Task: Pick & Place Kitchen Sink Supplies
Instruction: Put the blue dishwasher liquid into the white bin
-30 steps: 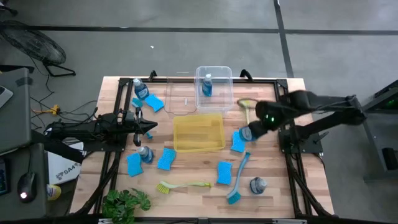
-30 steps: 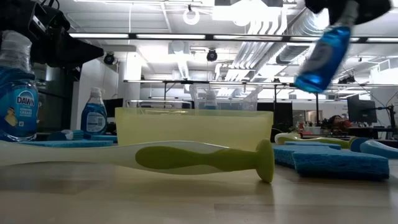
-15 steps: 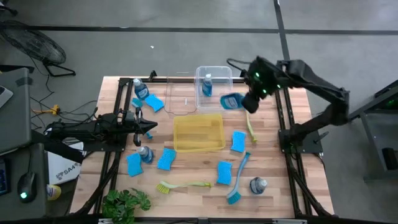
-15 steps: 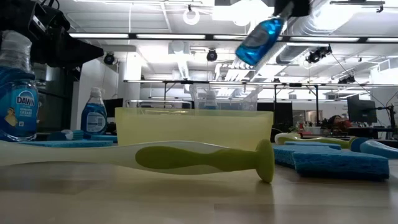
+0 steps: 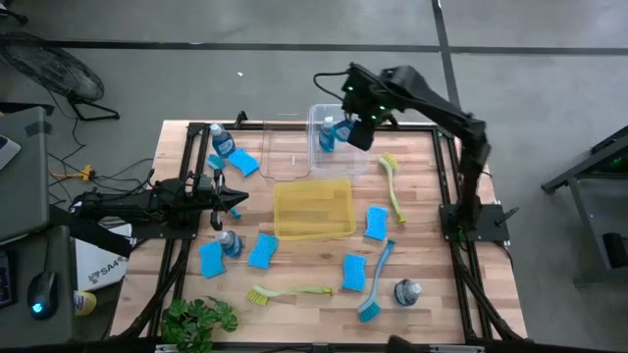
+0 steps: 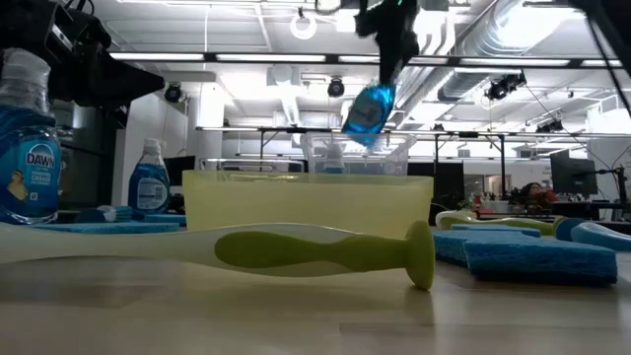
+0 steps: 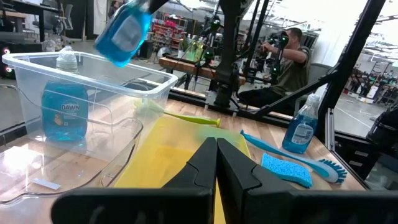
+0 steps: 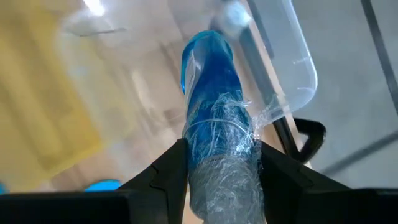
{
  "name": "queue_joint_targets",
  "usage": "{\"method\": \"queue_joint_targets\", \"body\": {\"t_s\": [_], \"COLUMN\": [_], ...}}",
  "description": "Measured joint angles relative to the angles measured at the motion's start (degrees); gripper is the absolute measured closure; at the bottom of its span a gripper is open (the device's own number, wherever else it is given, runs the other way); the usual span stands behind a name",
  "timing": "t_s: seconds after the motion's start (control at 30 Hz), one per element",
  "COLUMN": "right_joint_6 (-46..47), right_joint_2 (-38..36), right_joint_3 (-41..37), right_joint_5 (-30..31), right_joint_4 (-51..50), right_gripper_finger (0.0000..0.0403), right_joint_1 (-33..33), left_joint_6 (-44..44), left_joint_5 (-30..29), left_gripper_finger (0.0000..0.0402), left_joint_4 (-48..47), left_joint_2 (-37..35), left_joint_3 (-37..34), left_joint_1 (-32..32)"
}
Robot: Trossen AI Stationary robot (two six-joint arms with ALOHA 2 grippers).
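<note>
My right gripper (image 5: pixel 357 129) is shut on a small clear bottle of blue liquid (image 5: pixel 343 128), held in the air above the clear bin (image 5: pixel 339 108) at the table's far middle. The bottle also shows in the low view (image 6: pixel 368 110) and the left wrist view (image 7: pixel 127 31). A second bottle (image 5: pixel 327 136) stands upright inside that bin. My left gripper (image 5: pixel 234 201) is shut and empty, well above the table's left side, pointing toward the yellow bin (image 5: pixel 314 230). My right gripper pinches the bottle at its cap end (image 8: pixel 221 171) between its two fingers (image 8: pixel 171 168), one on each side. The fingers come slanting down from above. The bottle is lifted clear and hangs tilted below them, its base (image 6: pixel 360 123) lowest, over the clear bin.
A clear lid (image 5: pixel 287 155) lies left of the clear bin. Around the yellow bin lie other bottles (image 5: pixel 223 140) (image 5: pixel 229 242) (image 5: pixel 406 291), several blue sponges (image 5: pixel 262 251) (image 5: pixel 375 223), yellow-green brushes (image 5: pixel 391 181) (image 5: pixel 289 291) and a blue brush (image 5: pixel 376 284). A plant (image 5: pixel 201 319) sits at the near left.
My right gripper has carried the bottle from above the table's right middle toward the far edge and leftward to above the clear bin. The bottle has stayed in the hold and has come a little higher, with its base tipped down.
</note>
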Motion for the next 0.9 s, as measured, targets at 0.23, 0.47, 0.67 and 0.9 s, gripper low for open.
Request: {"method": "queue_joint_targets", "body": {"t_s": [0.23,0.47,0.67,0.9], "right_joint_6": [4.3,15.5,20.0,23.4], "right_joint_2": [8.5,10.6,10.6,13.0], "right_joint_3": [5.8,5.0,4.2,4.2], "right_joint_5": [0.3,-2.5,-3.0,-2.7], "right_joint_4": [-1.6,-1.7,-1.6,-1.5], "right_gripper_finger": [0.0259,0.0259,0.0259,0.0258], "right_joint_1": [-2.0,-3.4,-3.8,-5.8], "left_joint_6": [0.0,0.0,0.0,0.0], "left_joint_5": [0.0,0.0,0.0,0.0], "left_gripper_finger": [0.0400,0.0400,0.0400,0.0400], "left_joint_4": [0.0,0.0,0.0,0.0], "left_joint_2": [0.0,0.0,0.0,0.0], "left_joint_3": [0.0,0.0,0.0,0.0], "left_joint_1": [0.0,0.0,0.0,0.0]}}
